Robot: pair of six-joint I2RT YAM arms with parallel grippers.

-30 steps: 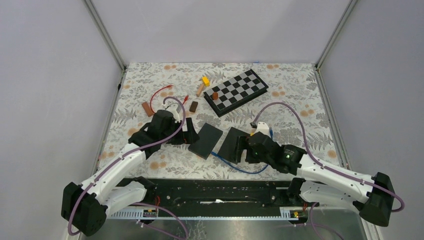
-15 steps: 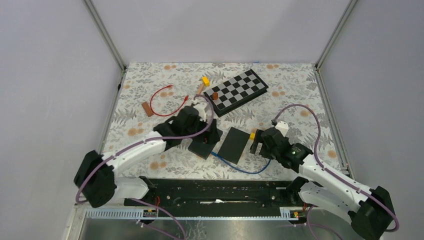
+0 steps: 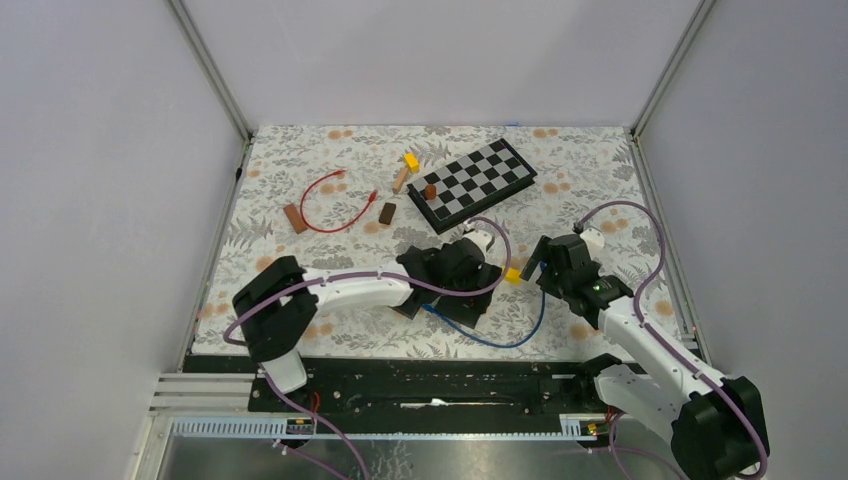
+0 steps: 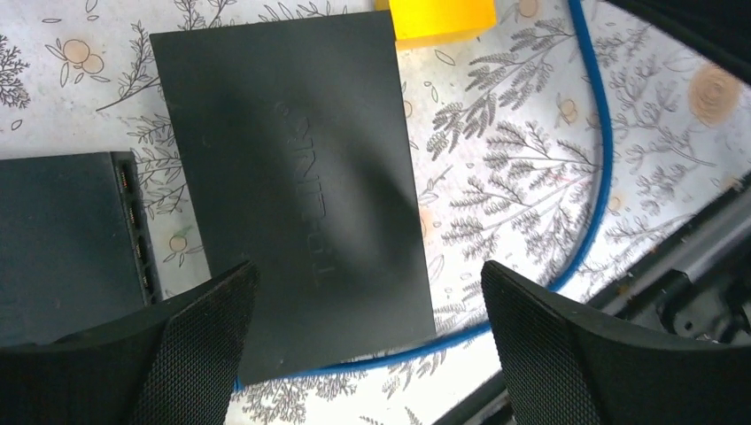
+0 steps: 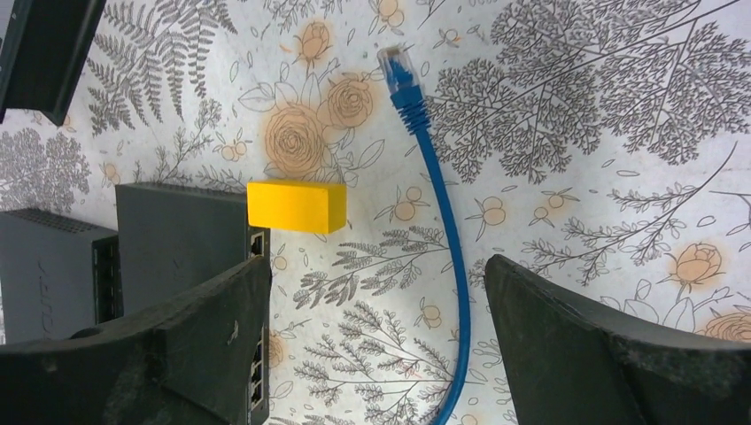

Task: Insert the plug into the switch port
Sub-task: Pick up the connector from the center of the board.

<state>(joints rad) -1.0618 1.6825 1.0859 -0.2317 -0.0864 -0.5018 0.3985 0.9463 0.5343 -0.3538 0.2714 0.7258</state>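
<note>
Floral-print table (image 3: pixel 300 180) in a grey-walled cell, chessboard (image 3: pixel 475 180) at the far side. Right gripper (image 5: pixel 376 283) hovers low, fingers spread wide, nothing between them. Plug (image 5: pixel 397 64) lies loose on the cloth ahead of it, slightly right of its centre line, tip pointing away. Blue cable (image 5: pixel 447 239) runs back from the plug between the fingers and passes under the wrist. Reads as a line-up to pick the plug, which is not gripped yet.

Yellow block (image 5: pixel 297 205) sits ahead-left of the right gripper, touching the corner of the black switch (image 5: pixel 177 239). The switch's port row faces the cable side, just by that gripper's left finger.

Left gripper (image 4: pixel 367 292) is also spread and empty, hanging over the same switch's flat top, probably to pin it so it won't slide during insertion. Second black box (image 4: pixel 62 248) lies just left of that gripper, ports along its edge.

Plug look: blue boot, translucent connector; can't tell which way the latch faces. Plug and ports are well apart, so insertion hasn't started.
</note>
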